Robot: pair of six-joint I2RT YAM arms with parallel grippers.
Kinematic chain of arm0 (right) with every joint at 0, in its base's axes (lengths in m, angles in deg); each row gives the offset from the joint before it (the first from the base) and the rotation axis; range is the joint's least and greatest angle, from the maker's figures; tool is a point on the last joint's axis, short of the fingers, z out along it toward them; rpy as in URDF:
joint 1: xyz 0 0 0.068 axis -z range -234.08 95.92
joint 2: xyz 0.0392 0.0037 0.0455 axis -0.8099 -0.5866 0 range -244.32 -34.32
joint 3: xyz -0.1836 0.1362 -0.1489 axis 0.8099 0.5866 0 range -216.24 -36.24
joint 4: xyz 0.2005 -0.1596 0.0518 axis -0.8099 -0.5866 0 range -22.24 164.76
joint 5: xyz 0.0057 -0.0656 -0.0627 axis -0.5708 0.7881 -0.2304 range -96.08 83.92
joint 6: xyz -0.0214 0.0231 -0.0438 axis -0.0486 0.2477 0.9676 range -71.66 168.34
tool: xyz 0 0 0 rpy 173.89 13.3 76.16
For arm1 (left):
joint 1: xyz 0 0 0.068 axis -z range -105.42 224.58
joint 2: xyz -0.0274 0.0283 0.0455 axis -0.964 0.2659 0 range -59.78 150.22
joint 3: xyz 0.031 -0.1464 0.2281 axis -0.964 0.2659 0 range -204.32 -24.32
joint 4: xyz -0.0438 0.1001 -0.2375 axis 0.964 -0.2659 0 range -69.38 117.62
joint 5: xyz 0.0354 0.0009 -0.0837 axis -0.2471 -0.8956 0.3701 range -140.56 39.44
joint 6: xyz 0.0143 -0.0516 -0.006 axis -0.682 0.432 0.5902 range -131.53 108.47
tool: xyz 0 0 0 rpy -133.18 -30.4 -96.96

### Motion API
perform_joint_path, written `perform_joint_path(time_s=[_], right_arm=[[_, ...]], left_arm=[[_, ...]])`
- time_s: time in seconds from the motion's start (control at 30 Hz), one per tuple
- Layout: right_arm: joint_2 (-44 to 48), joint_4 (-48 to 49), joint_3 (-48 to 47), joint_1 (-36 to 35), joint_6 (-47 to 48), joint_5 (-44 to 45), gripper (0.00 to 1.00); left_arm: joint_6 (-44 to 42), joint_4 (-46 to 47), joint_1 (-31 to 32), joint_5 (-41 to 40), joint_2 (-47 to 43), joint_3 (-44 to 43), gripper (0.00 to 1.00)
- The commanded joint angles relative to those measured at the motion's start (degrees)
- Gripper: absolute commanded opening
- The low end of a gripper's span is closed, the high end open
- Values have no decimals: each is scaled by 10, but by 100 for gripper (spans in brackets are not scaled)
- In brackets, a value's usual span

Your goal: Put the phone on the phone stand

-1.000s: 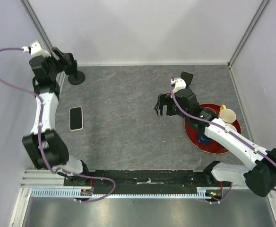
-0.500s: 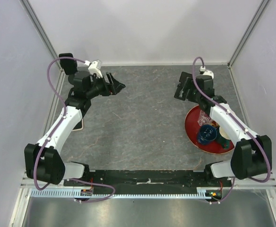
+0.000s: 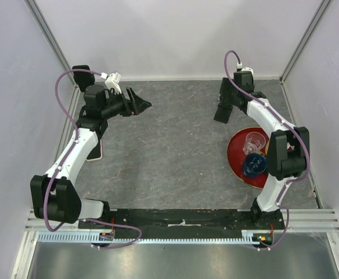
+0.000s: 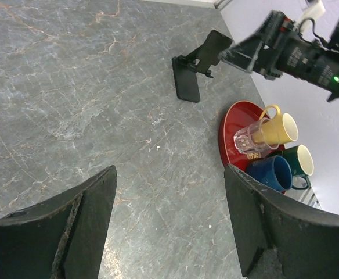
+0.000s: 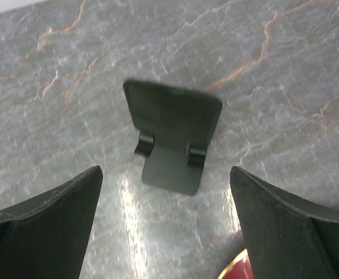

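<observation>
The phone, dark with a pink rim, lies flat at the table's left, partly hidden under my left arm. The black phone stand stands at the back right; it also shows in the left wrist view and in the right wrist view. My right gripper hovers just above the stand, open and empty, with its fingers to either side of the stand in its own view. My left gripper is open and empty, raised over the back left of the table and facing the stand.
A red plate at the right, close to the stand, holds a clear glass and a blue mug. The left wrist view also shows a yellow mug and a green mug on it. Grey walls close in the table.
My left arm swung from the back left corner out to the right, now crossing above the phone. My right arm moved from mid-table back over the stand. The phone has not moved.
</observation>
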Motion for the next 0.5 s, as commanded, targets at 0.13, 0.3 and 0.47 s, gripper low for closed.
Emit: perform_joint_path(time_s=[0.13, 0.3, 0.47], right_arm=[[-116, -8, -139, 0, -4, 96, 98], [-175, -5, -183, -5, -23, 107, 98], [-198, -11, -199, -22, -38, 139, 96]], left_arm=[[34, 22, -19, 42, 18, -12, 80], [38, 23, -18, 46, 40, -12, 79], [49, 25, -18, 54, 48, -12, 78]])
